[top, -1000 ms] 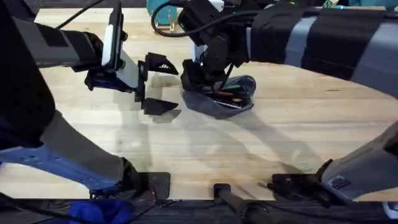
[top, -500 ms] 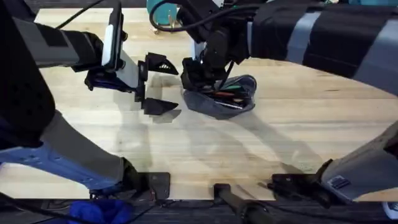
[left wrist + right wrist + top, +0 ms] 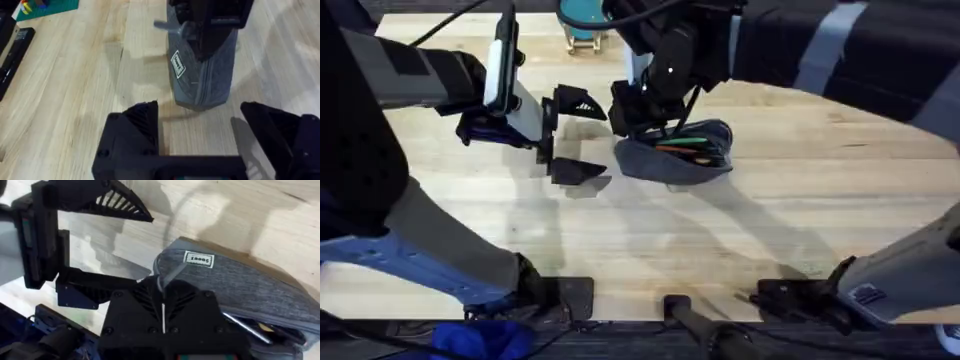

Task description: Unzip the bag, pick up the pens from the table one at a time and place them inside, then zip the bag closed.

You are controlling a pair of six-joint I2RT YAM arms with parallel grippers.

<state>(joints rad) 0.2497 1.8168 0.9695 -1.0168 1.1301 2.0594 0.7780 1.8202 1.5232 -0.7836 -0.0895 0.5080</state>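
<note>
Grey-blue fabric, gaping along its top, marks the bag lying on the bench a little toward twelve o'clock from the middle of the overhead view. Both pens already lie inside, a green one and an orange-red one showing through the open mouth against the dark inside.

The right pincer stands over the bag's nine o'clock end. In its own wrist view the fingers are pressed together with a thin grey tab coming out between them, which I judge to be the zipper pull. So the step in hand is the closing pull.

The left pincer hovers with fingers spread wide, just beside that same end toward nine o'clock, gripping nothing.

To do this well, I would have the left pincer pinch the fabric at the bag's near end, by the white label, so the pouch cannot slide. The right should draw the tab low and straight along the zipper line. A rising pull would probably lift the light pouch, and the pens could catch the teeth.
</note>
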